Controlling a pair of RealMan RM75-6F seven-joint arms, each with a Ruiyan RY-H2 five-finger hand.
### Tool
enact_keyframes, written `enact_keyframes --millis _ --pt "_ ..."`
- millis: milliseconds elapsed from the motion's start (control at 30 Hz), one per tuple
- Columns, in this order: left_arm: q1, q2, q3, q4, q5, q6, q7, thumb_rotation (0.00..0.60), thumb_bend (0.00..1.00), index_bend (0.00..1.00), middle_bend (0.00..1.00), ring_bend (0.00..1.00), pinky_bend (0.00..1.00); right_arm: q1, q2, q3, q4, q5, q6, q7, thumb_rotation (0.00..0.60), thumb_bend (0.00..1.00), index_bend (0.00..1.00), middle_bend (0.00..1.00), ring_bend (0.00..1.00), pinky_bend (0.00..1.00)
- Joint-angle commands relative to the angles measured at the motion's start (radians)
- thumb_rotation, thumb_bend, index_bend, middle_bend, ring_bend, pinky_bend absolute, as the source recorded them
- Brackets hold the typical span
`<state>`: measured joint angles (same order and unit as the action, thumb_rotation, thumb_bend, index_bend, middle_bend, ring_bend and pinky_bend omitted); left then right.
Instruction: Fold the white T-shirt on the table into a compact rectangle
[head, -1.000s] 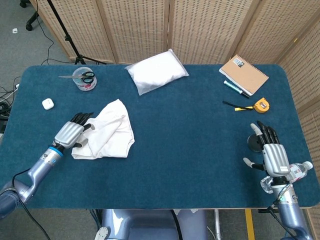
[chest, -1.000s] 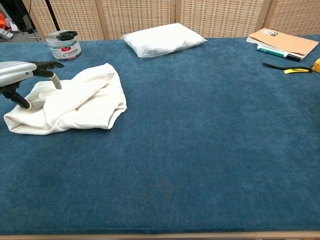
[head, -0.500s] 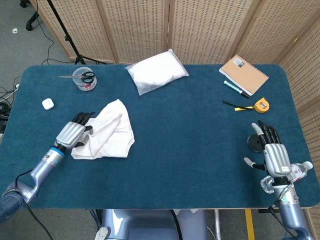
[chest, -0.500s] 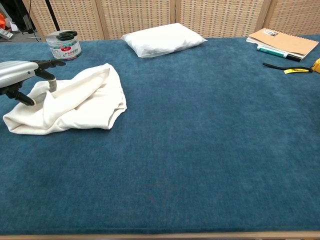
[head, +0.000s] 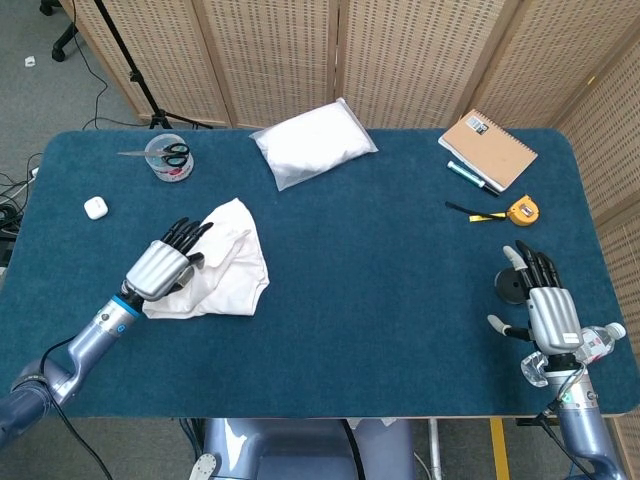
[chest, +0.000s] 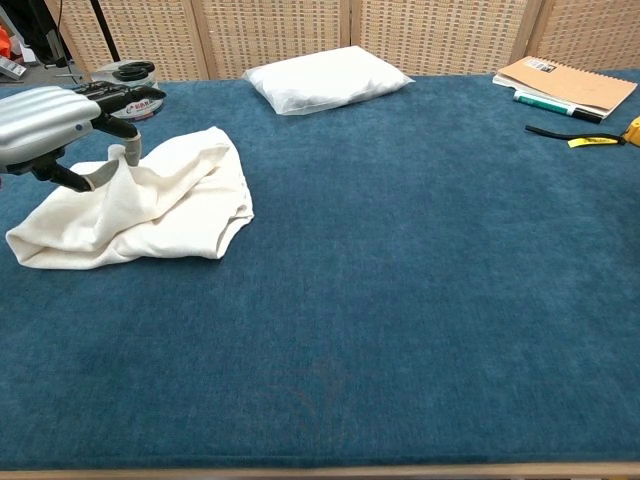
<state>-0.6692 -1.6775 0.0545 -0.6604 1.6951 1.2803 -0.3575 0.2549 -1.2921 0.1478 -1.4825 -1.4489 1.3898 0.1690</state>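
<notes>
Head view: shirt (head: 222, 262) lies crumpled at the left side of the table (head: 380, 290), not yet spread or folded.
Left hand (head: 166, 265): over the shirt's left edge; in the chest view a fold of cloth is lifted between thumb and a finger, so it appears pinched; the other fingers are extended.
Right hand (head: 540, 300): rests open, fingers apart, holding nothing, at the table's right edge, well apart from the shirt.
Risk, grip: the pinch looks shallow; cloth could slip out during a pull.
Risk, layers: the bunched fabric may have several layers caught together, so a pull would drag the heap instead of opening it.
Risk, one-handed: with no second hold, the shirt could slide across the table rather than flatten.
Risk, clutter: jar (head: 168, 156) stands near; a wide sweep could knock it.
</notes>
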Motion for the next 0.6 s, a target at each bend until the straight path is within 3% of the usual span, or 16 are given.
enact_keyframes --millis 33,600 --pt "-0.017 -0.006 0.016 -0.015 0.043 0.04 0.063 0.6 0.55 0.69 0.0 0.0 0.0 0.0 0.001 0.0 -0.001 -0.001 0.001 -0.001 0.6 0.0 0.0 0.0 0.0 0.02" --pt "-0.086 -0.073 0.075 0.011 0.156 0.061 0.248 0.6 0.49 0.7 0.0 0.0 0.0 -0.003 -0.014 0.008 0.023 -0.007 0.03 -0.052 0.6 0.0 0.0 0.0 0.0 0.02"
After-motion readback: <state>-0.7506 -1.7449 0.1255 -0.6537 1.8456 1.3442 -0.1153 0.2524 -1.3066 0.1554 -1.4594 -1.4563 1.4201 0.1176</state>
